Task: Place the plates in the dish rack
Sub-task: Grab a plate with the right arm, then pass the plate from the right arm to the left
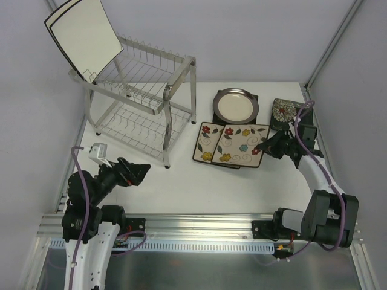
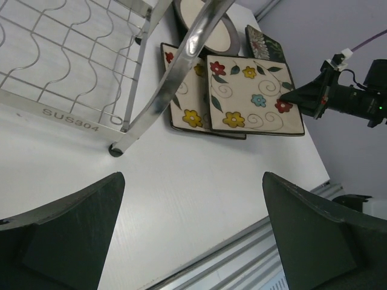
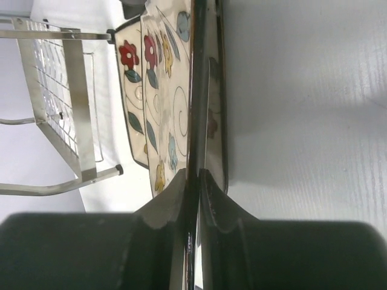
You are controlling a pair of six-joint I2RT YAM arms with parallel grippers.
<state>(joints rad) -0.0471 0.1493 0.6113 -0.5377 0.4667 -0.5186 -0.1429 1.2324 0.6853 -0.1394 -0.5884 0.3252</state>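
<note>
Distance to the dish rack (image 1: 145, 103) is what the coming move turns on. The top flowered plate (image 1: 245, 145) is held up off the surface (image 1: 199, 187) to the right of the rack. It overlaps a second flowered plate (image 1: 205, 142), which sits between it and the rack's near right leg.

The right fingers (image 3: 172, 199) are closed on the top plate's rim at the edge farthest from the rack. The right wrist view shows that thin edge pinched between them, with the plate stretching away from the fingers toward the rack. The hold is therefore on the far side and the plate's free bulk points at the rack. By my reading the carry should run leftward with the plate leading, and the plate must be tipped onto its edge to enter the wire slots.

The left fingers (image 2: 78, 229) stand wide apart and hold nothing. They hang just in front of the rack's near right leg, nearer the rack than the right arm but well apart from the flowered plates.

What look like two white black-rimmed plates (image 1: 84, 36) lean in the rack's upper tier at its back left corner. The round plate (image 1: 237, 106) and the dark bloom plate (image 1: 284, 112) lie right of the rack, behind the flowered pair.
</note>
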